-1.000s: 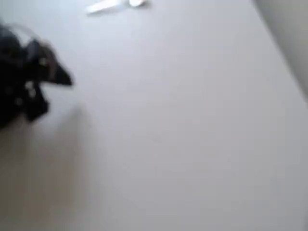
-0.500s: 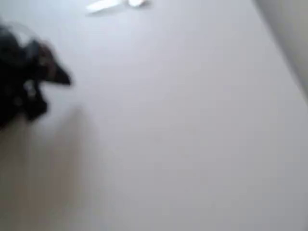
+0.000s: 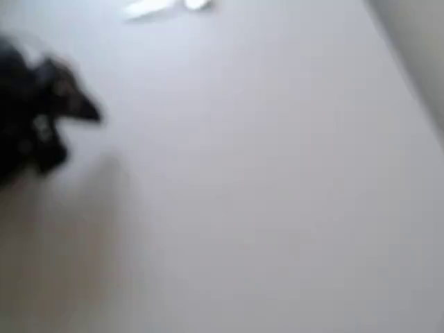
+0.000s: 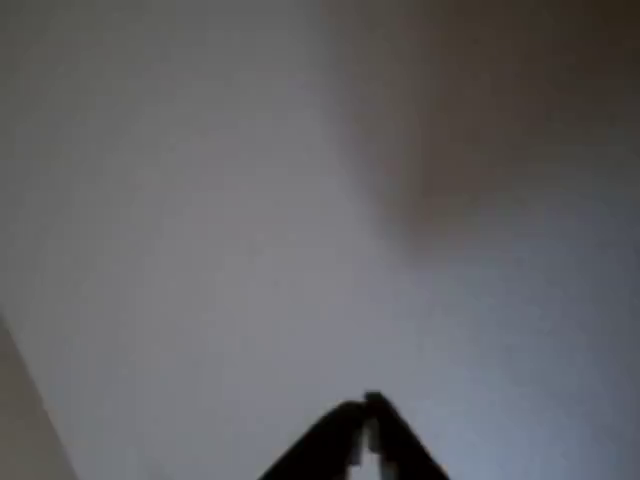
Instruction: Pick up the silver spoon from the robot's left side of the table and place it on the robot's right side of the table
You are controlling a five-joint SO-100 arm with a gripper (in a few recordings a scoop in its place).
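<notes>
Spoon (image 3: pixel 168 6) lying at table's (image 3: pixel 263 180) far top edge in overhead view, untouched, well apart from gripper (image 3: pixel 89 111) at left; pincer tips drawn together in wrist view (image 4: pixel 366 408), holding nothing; pickup and placing both not yet done

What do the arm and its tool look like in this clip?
The arm is black and chunky, too blurred in the overhead view to make out cables or markings. Its tool tapers to a dark pointed tip. In the wrist view the tool shows as two black fingers narrowing to a point over the off-white table.
</notes>
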